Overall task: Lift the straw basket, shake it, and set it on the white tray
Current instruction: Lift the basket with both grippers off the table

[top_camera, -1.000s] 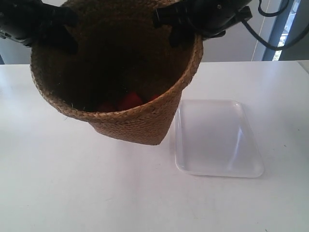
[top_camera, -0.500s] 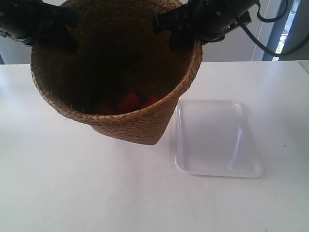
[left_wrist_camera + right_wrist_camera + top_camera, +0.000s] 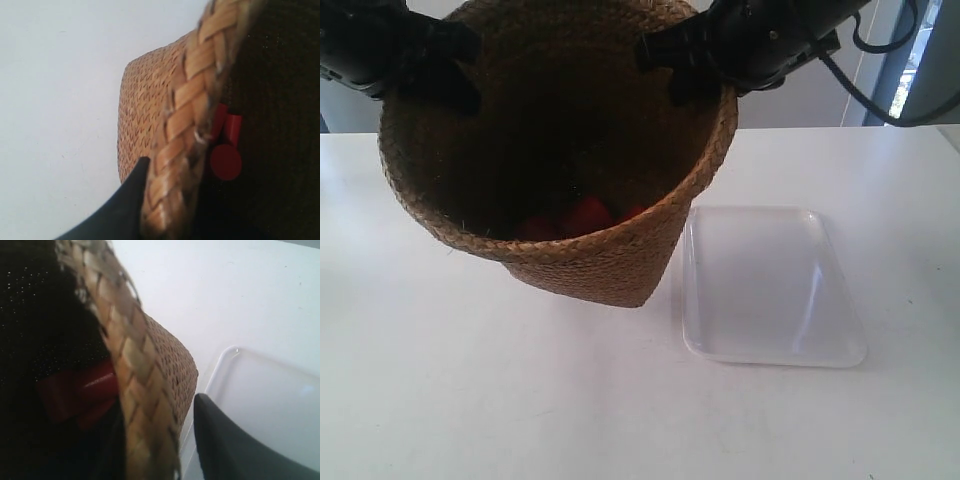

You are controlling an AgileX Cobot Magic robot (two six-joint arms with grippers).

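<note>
The straw basket (image 3: 590,270) hangs tilted above the table, just left of the white tray (image 3: 770,290), which lies bare. My left gripper (image 3: 460,70) pinches the rim at the exterior view's left. In the left wrist view, the gripper (image 3: 170,170) has one black finger (image 3: 135,190) outside the braided rim (image 3: 190,110), and the inner finger is hidden. My right gripper (image 3: 680,65) holds the rim on the tray side. In the right wrist view, the gripper (image 3: 155,410) straddles the rim (image 3: 135,375), its outer finger (image 3: 225,440) standing off the tapered wall. Red pieces (image 3: 585,212) lie in the basket's bottom.
The white table (image 3: 470,400) stretches around the basket and the tray. A black cable (image 3: 880,80) trails from the right arm at the back. The tray's corner (image 3: 235,352) shows beside the basket wall in the right wrist view.
The basket has hardly moved, both grippers holding the rim throughout. The red pieces inside have shifted.
</note>
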